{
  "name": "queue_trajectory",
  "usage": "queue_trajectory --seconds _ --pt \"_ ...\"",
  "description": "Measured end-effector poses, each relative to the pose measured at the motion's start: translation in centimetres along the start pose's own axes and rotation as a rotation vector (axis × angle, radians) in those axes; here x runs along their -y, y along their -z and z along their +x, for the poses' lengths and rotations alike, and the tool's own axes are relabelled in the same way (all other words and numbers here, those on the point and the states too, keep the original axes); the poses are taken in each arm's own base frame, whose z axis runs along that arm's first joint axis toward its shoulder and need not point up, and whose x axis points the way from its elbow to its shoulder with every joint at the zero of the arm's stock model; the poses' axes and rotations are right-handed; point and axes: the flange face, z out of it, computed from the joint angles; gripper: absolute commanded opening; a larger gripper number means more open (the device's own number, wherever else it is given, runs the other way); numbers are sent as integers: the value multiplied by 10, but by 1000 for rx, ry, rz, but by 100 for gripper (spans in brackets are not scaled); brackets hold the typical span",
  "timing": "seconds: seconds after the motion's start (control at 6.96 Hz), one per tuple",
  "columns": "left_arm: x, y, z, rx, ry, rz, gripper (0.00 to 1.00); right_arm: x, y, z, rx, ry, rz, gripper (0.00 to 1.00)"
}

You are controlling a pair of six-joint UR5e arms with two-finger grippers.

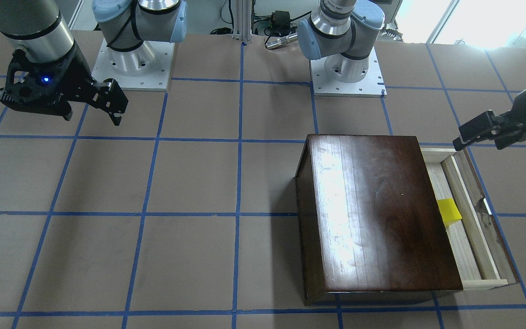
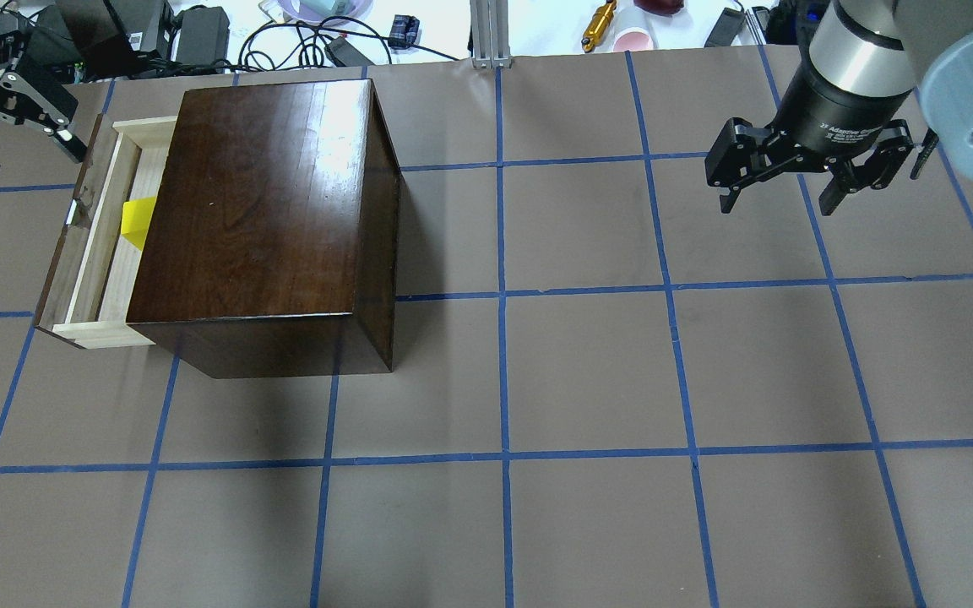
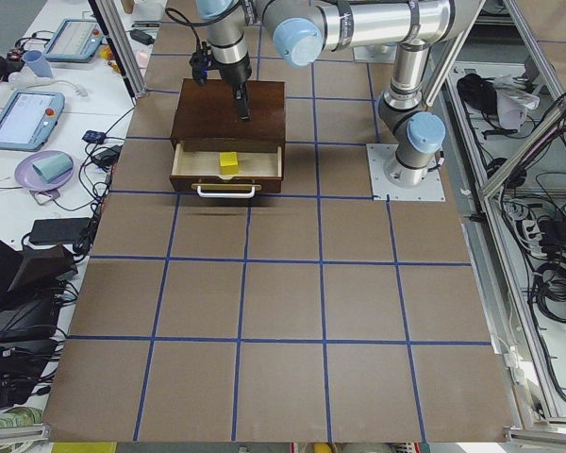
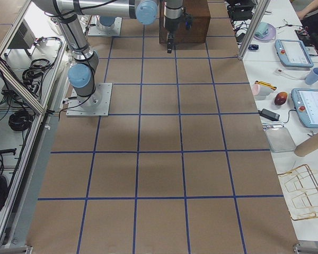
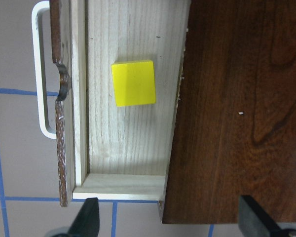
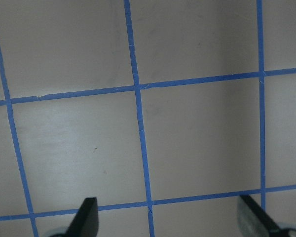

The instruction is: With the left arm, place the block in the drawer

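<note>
The yellow block (image 2: pixel 138 221) lies flat inside the open drawer (image 2: pixel 98 253) of the dark-brown box (image 2: pixel 258 194), close to the box's front. It also shows in the front view (image 1: pixel 448 212) and the left wrist view (image 5: pixel 133 83). My left gripper (image 2: pixel 26 156) is open and empty. It hovers above and beyond the drawer's far end, apart from the block. In the left wrist view its fingertips (image 5: pixel 89 219) frame the drawer's corner. My right gripper (image 2: pixel 778 203) is open and empty over bare table far to the right.
The drawer's white handle (image 5: pixel 38 74) sticks out from its dark front panel. Cables and small items (image 2: pixel 301 25) lie beyond the table's far edge. The two arm bases (image 1: pixel 345 68) stand at the robot's side of the table.
</note>
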Motion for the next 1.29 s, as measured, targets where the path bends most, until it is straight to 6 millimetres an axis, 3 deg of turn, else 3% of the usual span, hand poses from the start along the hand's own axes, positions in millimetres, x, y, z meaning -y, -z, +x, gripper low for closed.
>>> queue_trajectory --seconds 0.14,0.43,0.86,1.29 --pt "-15 9 5 10 1 15 100 0 0 0 0 0 0 100" --pt "-26 0 24 14 23 9 100 0 0 0 0 0 0 100" --pt "-24 -15 103 40 13 56 100 0 0 0 0 0 0 100" --pt "-29 -32 148 97 -18 82 100 0 0 0 0 0 0 100"
